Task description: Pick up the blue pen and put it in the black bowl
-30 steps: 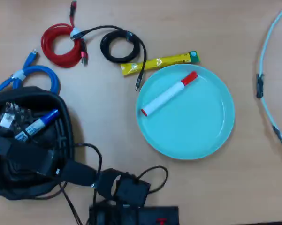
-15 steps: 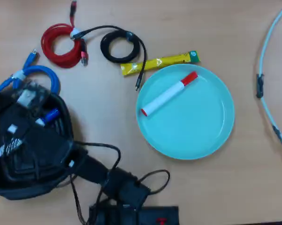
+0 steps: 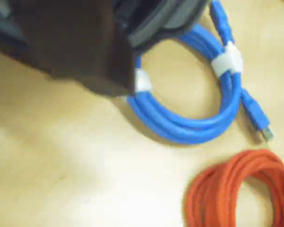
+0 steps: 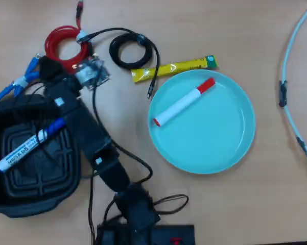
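The blue pen (image 4: 28, 145) lay inside the black bowl (image 4: 66, 194), light, stiff and slick, best pinched mid-barrel; the gripper (image 4: 47, 69) hovered beyond the rim, jaw state impossible to tell.

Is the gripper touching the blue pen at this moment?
Apart. In the overhead view the blue pen lies alone on the black bowl floor, while the gripper sits beyond the bowl's far rim, over the blue cable.
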